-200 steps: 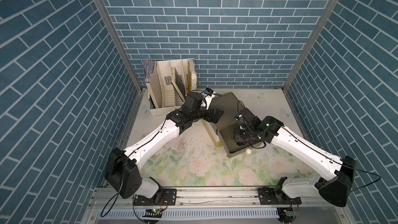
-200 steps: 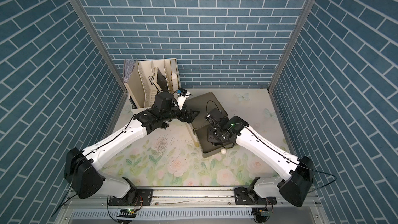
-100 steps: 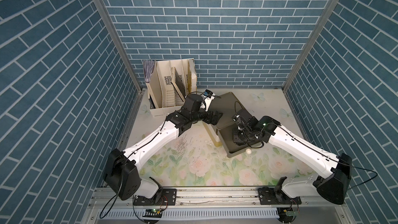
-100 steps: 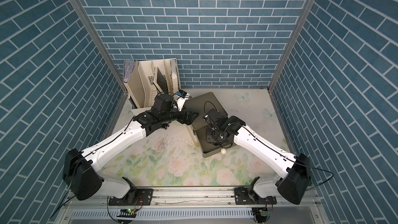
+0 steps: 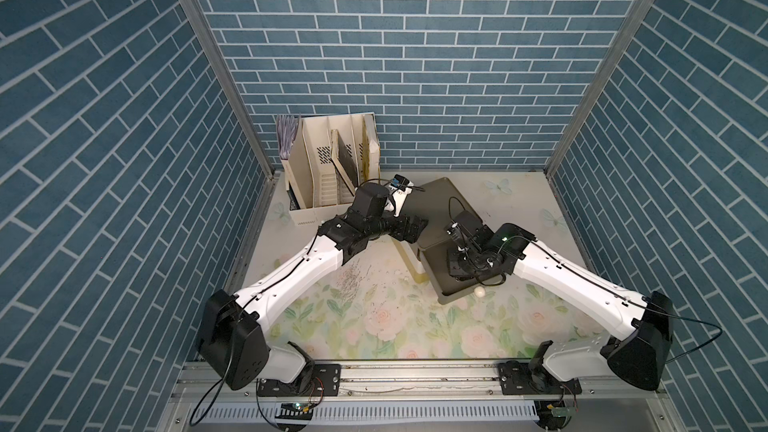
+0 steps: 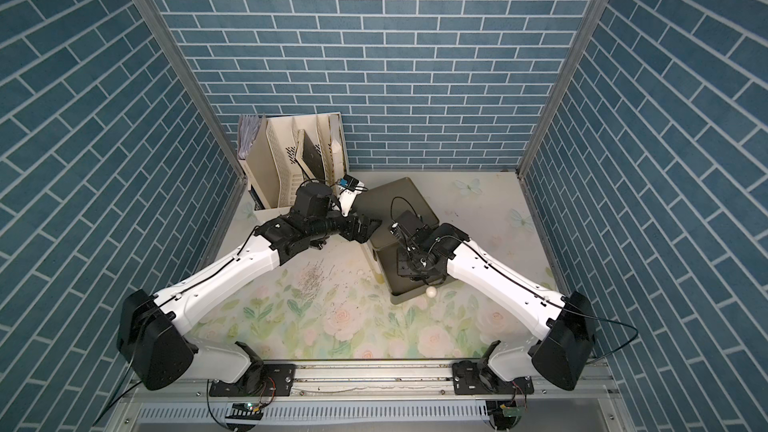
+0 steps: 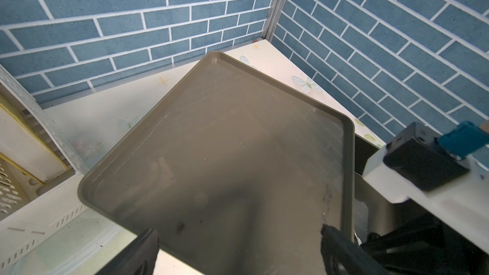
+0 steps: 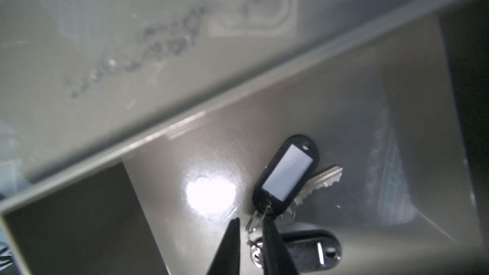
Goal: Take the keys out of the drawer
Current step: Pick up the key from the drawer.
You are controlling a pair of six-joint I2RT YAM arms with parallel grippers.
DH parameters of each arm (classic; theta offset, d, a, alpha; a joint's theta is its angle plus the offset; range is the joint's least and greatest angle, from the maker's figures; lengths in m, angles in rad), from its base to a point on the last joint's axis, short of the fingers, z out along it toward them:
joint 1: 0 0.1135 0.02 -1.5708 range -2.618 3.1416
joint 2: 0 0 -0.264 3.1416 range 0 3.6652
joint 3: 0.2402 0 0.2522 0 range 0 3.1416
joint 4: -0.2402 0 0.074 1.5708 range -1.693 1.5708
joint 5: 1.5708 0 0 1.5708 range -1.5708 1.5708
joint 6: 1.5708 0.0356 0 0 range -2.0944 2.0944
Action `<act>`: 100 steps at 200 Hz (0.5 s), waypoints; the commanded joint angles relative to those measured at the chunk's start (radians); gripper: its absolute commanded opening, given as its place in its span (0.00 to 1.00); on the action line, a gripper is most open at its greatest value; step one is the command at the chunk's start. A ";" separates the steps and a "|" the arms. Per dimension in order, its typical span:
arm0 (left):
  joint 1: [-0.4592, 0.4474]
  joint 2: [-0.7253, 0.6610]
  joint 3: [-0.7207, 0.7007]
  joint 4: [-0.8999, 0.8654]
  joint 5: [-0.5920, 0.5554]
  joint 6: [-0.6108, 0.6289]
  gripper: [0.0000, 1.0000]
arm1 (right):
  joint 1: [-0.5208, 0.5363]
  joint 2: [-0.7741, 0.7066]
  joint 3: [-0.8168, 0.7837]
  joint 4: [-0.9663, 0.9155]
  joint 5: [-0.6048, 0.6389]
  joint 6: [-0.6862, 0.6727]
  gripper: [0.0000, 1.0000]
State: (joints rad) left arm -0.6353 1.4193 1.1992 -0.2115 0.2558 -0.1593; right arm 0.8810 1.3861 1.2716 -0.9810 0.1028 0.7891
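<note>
1. In both top views the dark olive drawer unit (image 5: 436,205) (image 6: 395,197) stood a little right of the frame's centre on the floral counter (image 5: 374,326), its open drawer (image 5: 435,272) (image 6: 392,272) standing out toward the lower edge of the frame, with a white round knob (image 5: 479,292) on the drawer front
2. The keys (image 8: 287,178) lay inside that open drawer, flat on its floor, and only the right wrist view showed them: two oval tags that looked black in the dim light, one with a pale label window, a silver key blade (image 8: 325,178) poking out from under it, and a wire ring (image 8: 251,220) joining the bunch
3. The right fingers (image 8: 275,247) were down in the drawer and close together, with the ring in the narrow gap between their tips and one tip against the end of the labelled tag; whether they actually pinched the ring could not be told
4. In both top views the right arm (image 5: 573,284) (image 6: 498,280) reached in from the lower right and hid the keys
5. The left fingers (image 7: 143,252) were spread wide, one at each side of the unit's top panel near its edge; whether they pressed on it could not be told
6. The left arm (image 5: 291,274) (image 6: 232,270) came from the lower left up to the unit's left edge
7. A cream file organiser (image 5: 320,176) stood up and left of the unit against the back wall, and a scatter of small grey specks (image 5: 353,280) lay on the counter left of the drawer
</note>
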 commanded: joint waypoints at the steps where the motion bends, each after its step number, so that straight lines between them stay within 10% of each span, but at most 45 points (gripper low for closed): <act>1: 0.006 -0.019 -0.013 0.007 0.011 0.018 1.00 | 0.006 0.005 0.015 -0.036 0.032 0.019 0.07; 100: 0.008 -0.035 0.002 0.015 0.030 0.015 1.00 | 0.006 -0.062 0.159 -0.101 0.156 0.038 0.00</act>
State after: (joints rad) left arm -0.6331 1.4128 1.1954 -0.2115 0.2600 -0.1585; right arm 0.8818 1.3666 1.3617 -1.0252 0.1898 0.8074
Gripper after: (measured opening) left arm 0.998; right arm 0.035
